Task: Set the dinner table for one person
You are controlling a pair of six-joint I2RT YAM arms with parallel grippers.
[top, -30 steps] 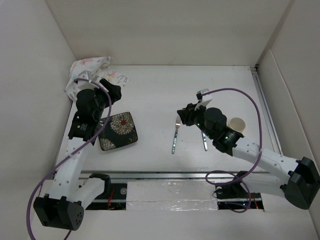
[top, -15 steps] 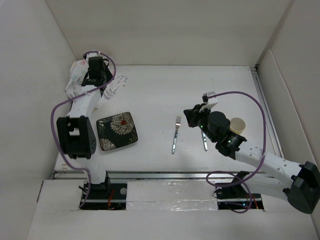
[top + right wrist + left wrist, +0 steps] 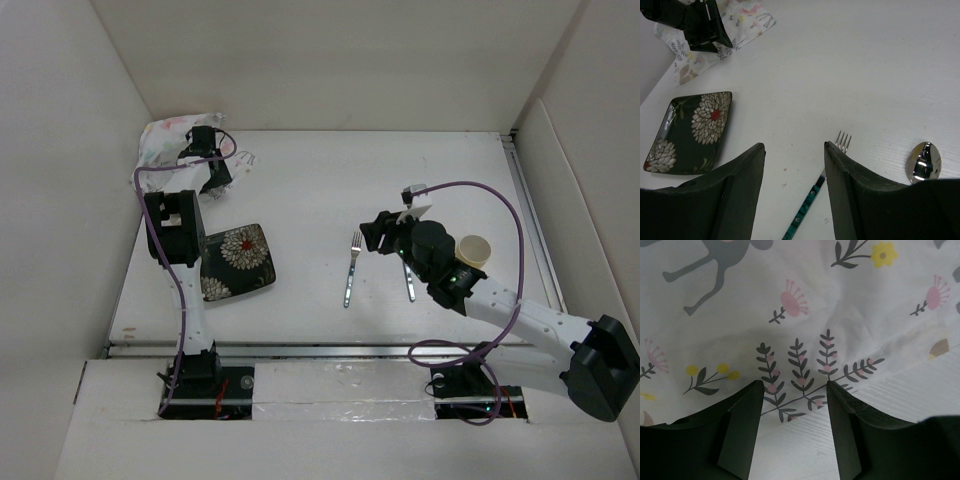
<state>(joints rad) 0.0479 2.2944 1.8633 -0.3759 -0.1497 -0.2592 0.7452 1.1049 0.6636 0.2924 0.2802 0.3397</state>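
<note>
The dinner table is the white tabletop. A pastel animal-print placemat lies crumpled in its back-left corner. My left gripper hovers over the cloth's near edge. In the left wrist view its jaws stand open, with the printed hem lying flat between the fingertips, not pinched. A dark floral square plate sits front left. A fork with a green handle lies mid-table. My right gripper is open and empty high above the fork.
A spoon lies right of the fork, partly under the right arm. A small paper cup stands beyond it. White walls enclose the table on the left, back and right.
The left gripper swung from beside the plate out to the back-left corner, then drew back to the cloth's near edge. The right gripper has shifted only slightly.
</note>
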